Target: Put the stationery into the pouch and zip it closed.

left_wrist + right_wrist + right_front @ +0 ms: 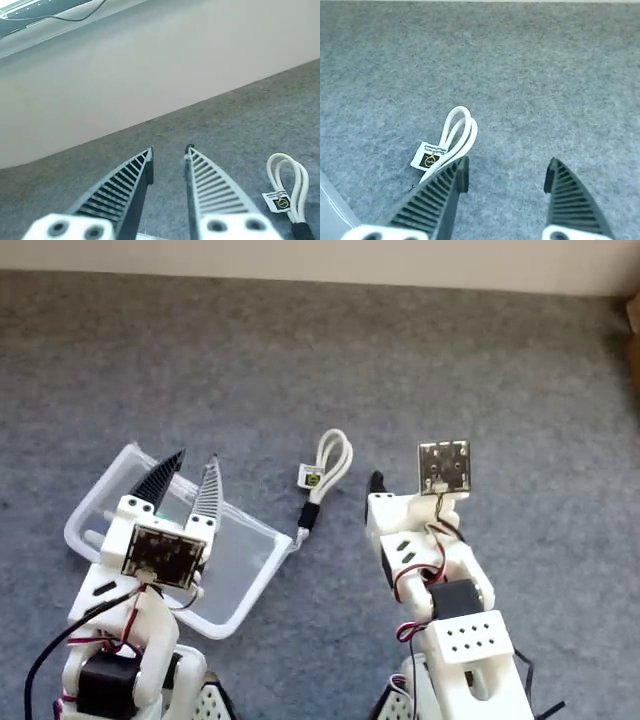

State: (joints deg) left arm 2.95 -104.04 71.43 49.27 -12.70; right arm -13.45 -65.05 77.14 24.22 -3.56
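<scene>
Your left gripper (pixel 198 460) hangs slightly open over the clear pouch (pixel 250 555), right gripper (pixel 509 167) wide open, both empty.

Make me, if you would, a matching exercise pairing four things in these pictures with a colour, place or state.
Things:
1 pouch
2 cord loop
3 left pincer
4 right pincer

Descriptions:
A white, lying on the carpet
B open wide
C see-through
D narrowly open, over the pouch

Pairs: 1-C, 2-A, 3-D, 4-B.
</scene>
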